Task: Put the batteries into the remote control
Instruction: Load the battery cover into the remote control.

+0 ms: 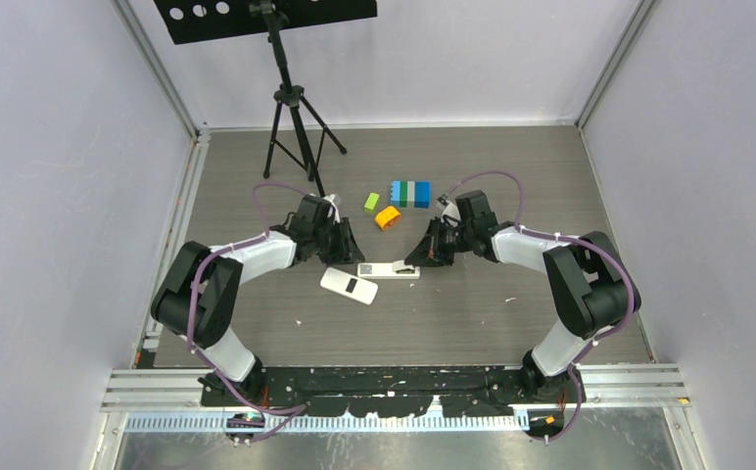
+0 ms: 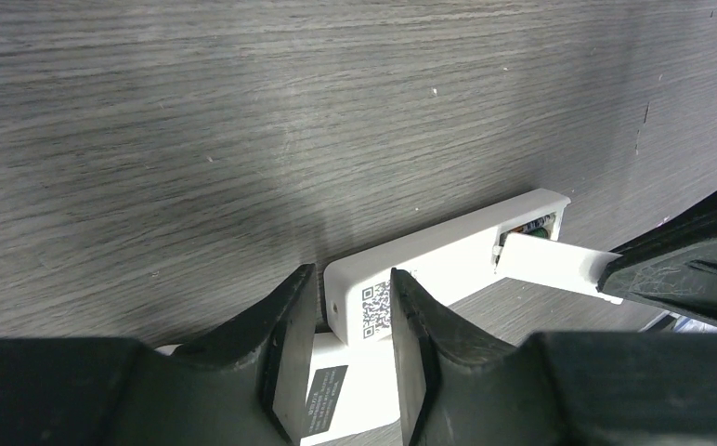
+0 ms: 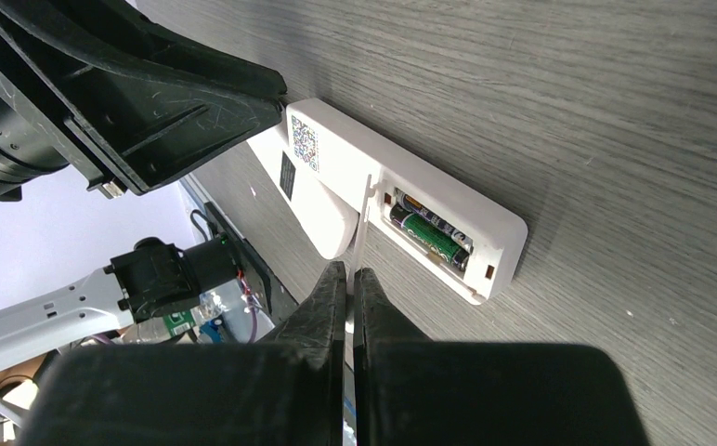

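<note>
**Cover may be skewing, and the remote may be sliding, as you are closing up**

Your right gripper (image 3: 348, 269) is pressing its fingers together on the thin white battery cover (image 2: 550, 263). It is holding the cover on edge just ahead of its fingertips, at the mouth of the open compartment. The batteries (image 3: 432, 235) are lying in that compartment of the remote control (image 3: 345, 153), just beyond the cover. Your left gripper (image 2: 352, 275) is standing half spread astride the remote's coded end. A thin gap is showing on one side, so I cannot tell whether it is clamping.

That gap is what I am judging as the main risk. If the left fingers are not bracing, a push on the cover will be shoving the remote toward them instead of seating the cover. A tilted cover could also be catching the compartment lip or riding up on a battery.

A second remote (image 1: 349, 285) is lying just beside the left fingertips and is crowding that side. Only the remote is separating the two grippers. Bare table (image 1: 472, 313) is lying open on the near side of the right gripper. The toy blocks (image 1: 387, 217) are sitting well beyond both grippers.
</note>
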`<state>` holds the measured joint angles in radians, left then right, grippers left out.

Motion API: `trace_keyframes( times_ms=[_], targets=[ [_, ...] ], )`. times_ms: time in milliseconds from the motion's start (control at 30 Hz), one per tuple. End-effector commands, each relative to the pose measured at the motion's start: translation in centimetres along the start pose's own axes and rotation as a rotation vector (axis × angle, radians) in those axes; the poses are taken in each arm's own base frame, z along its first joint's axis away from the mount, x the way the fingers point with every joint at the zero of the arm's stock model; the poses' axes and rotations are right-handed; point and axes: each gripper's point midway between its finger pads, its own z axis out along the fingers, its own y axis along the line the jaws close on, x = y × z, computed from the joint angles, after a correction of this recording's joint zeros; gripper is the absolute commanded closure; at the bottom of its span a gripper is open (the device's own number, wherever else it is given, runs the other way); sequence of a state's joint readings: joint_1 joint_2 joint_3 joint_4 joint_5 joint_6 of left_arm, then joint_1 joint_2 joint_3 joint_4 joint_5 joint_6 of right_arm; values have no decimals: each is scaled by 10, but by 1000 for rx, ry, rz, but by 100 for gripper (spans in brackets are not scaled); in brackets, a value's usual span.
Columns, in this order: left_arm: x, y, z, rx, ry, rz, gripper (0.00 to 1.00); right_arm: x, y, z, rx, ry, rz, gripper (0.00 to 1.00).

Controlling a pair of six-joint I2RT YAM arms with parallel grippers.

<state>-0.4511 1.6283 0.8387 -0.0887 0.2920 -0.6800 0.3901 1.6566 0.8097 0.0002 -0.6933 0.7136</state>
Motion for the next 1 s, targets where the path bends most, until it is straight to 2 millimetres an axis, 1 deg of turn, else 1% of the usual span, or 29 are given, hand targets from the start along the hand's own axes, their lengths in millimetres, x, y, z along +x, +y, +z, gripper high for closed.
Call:
trace_keyframes(
  times_ms=[0,100,200,333,400,633,700,833,967],
  targets=[
    [0,-4,-3,19,4,-2,65,-7,2,1,-4,-3,-33,99],
    [0,-5,-3,23,8,0,66,-2,-3,1,31,39,-22,100],
    [-1,-7,-2,34,14,2,71,2,-3,-2,24,61,-15,100],
    [1,-16,-2,81,32,0,78,7,-6,-5,36,82,-12,100],
    [2,-16,0,84,39,-4,80,8,-9,-7,49,81,-4,99],
    [2,-15,3,76,44,-9,82,3,-19,-7,82,58,-1,100],
    [1,-15,3,74,40,-10,82,-1,-19,-6,89,39,-1,100],
    [0,-14,4,71,42,-11,82,-11,-13,-3,63,4,-6,100],
    [-2,-16,4,73,41,-10,83,-15,-19,0,85,-9,-15,100]
  ],
)
